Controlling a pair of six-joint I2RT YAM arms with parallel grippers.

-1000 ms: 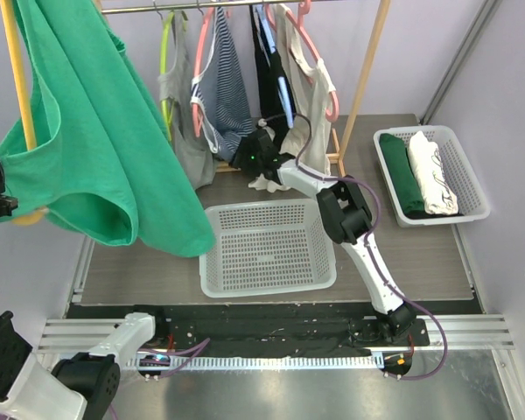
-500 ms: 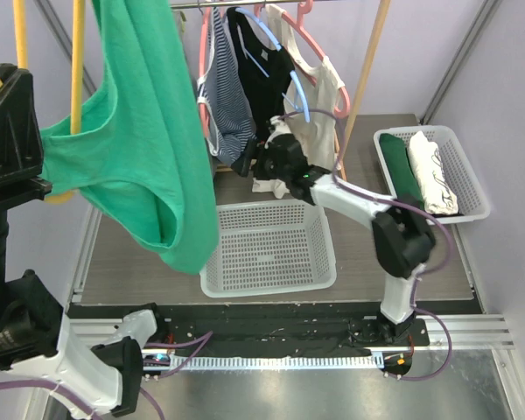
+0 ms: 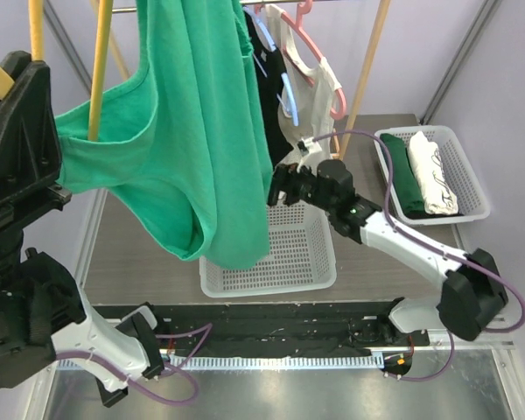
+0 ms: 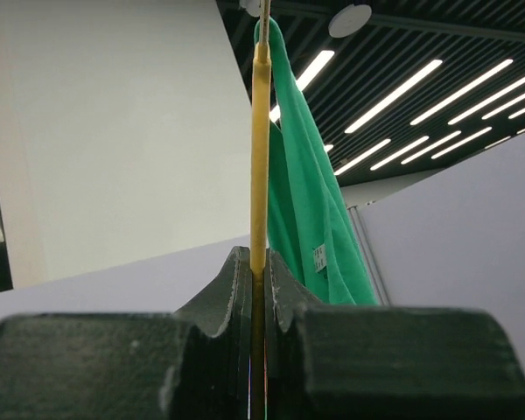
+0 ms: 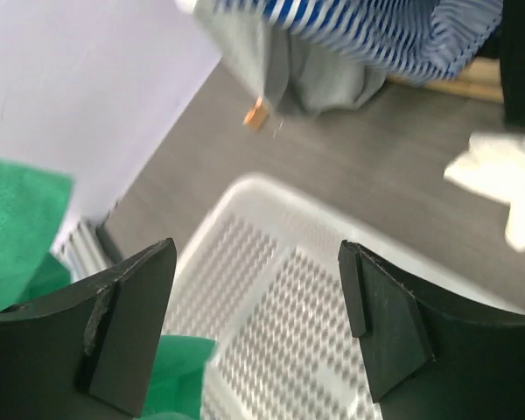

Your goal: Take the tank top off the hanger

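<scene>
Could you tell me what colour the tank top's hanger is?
The hanger is yellow, clearest in the left wrist view.

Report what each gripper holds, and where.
Left gripper: shut on the thin yellow hanger carrying the green tank top, gripped at its lower end. Right gripper: open, holding nothing.

Lilac walls [image 3: 507, 87], grey tabletop [image 3: 367, 271] — strip-lit black ceiling [image 4: 402, 35]

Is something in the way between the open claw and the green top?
Nothing visible is. The right gripper is open right beside the green tank top, with only air between them. The white basket sits lower, under that path. The left gripper pinches the yellow hanger the top hangs on.
</scene>
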